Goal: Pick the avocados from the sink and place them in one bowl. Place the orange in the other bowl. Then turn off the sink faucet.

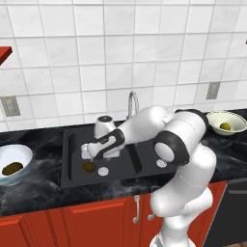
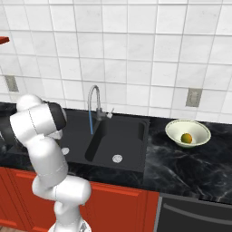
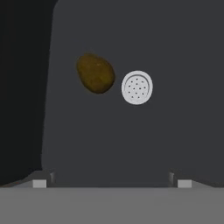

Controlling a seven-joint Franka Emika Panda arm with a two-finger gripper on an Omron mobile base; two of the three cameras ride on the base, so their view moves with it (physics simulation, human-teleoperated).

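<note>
Hand view shows one avocado (image 3: 95, 73) on the sink (image 3: 131, 140) floor, just at 9 o'clock of one white drain (image 3: 137, 87), with the gripper (image 3: 112, 183) spread wide and empty above. Left base view counts a second avocado (image 1: 12, 168) in the pale blue bowl (image 1: 24, 153) at 9 o'clock, and one orange (image 1: 225, 127) in the cream bowl (image 1: 237, 118) at 3 o'clock.

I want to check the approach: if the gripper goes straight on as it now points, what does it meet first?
Probably the bare sink floor. In the hand view the avocado and drain sit above the open gripper's centre line, though depth is unclear.
</note>
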